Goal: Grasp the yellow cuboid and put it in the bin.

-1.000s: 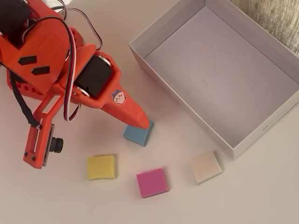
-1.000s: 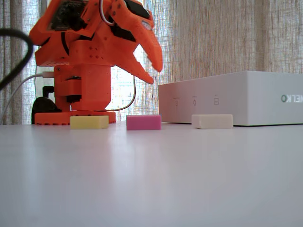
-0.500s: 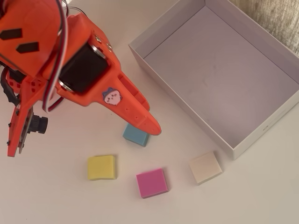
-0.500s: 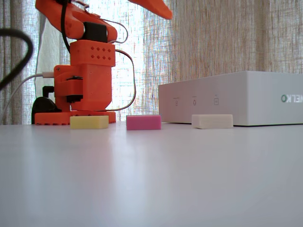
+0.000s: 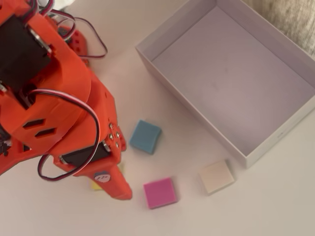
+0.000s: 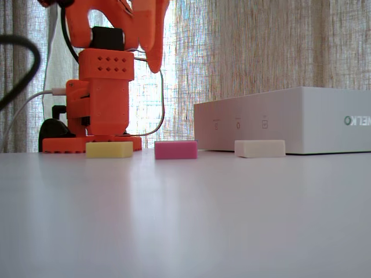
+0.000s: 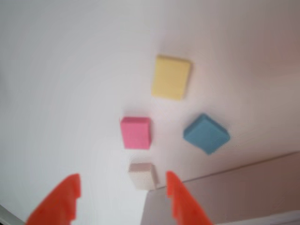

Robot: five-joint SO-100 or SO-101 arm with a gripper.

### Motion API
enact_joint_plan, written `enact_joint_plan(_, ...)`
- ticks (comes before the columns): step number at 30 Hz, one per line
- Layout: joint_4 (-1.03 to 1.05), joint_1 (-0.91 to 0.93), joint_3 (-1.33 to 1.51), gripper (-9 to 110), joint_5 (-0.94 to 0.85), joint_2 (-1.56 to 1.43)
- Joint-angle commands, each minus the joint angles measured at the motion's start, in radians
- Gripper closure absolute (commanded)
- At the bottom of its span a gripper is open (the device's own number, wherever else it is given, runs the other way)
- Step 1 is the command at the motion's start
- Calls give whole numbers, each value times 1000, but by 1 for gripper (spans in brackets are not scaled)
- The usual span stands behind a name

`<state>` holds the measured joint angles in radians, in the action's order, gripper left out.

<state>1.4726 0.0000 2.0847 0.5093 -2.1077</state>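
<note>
Four small blocks lie on the white table [image 6: 185, 220]; the wrist view shows them all, softly blurred: the yellow cuboid [image 7: 171, 77] upper centre, a pink block [image 7: 136, 132] below it, a blue block [image 7: 206, 133] to the right, a cream block [image 7: 143, 175] lowest, just beside the bin [image 7: 220, 197] corner at lower right; the gripper [image 7: 121, 193] shows only as two orange tips at the bottom edge, spread wide apart with nothing between them. From overhead the arm [image 5: 54, 98] fills the left of the frame and hides nearly all of the cuboid [image 5: 96, 186]; only a yellow sliver peeks out by the finger at lower centre; pink [image 5: 160, 192], blue [image 5: 145, 136] and cream [image 5: 216, 176] lie clear; the bin [image 5: 170, 81] takes the upper right, its far corner cut off by the frame. At table level the cuboid [image 6: 109, 149] sits at left before the arm's base [image 6: 87, 142], pink [image 6: 175, 149] centre, cream [image 6: 259, 148] right in front of the bin's wall [image 6: 278, 119]; blue is hidden; the gripper [image 6: 152, 55] hangs high at the upper left, well above the cuboid, its top cut off.
</note>
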Motion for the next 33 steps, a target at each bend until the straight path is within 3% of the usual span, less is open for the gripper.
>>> enact_joint_plan(1, 9, 52, 18, 78, -9, 21)
enact_joint_plan(33, -161, 166, 160, 79, -41, 298)
